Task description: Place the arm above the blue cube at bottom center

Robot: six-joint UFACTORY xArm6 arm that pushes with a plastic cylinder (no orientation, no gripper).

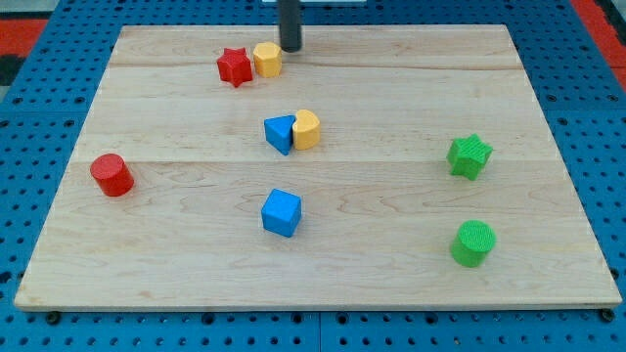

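Observation:
The blue cube [282,213] sits at the bottom centre of the wooden board [391,274]. My tip [290,48] is at the view's top, far above the cube, just right of a yellow block [267,60]. A blue triangular block [280,134] lies between my tip and the cube, touching a second yellow block [306,129] on its right.
A red star [234,66] touches the left side of the top yellow block. A red cylinder [111,175] stands at the left. A green star [469,155] and a green cylinder [473,242] are at the right. Blue pegboard surrounds the board.

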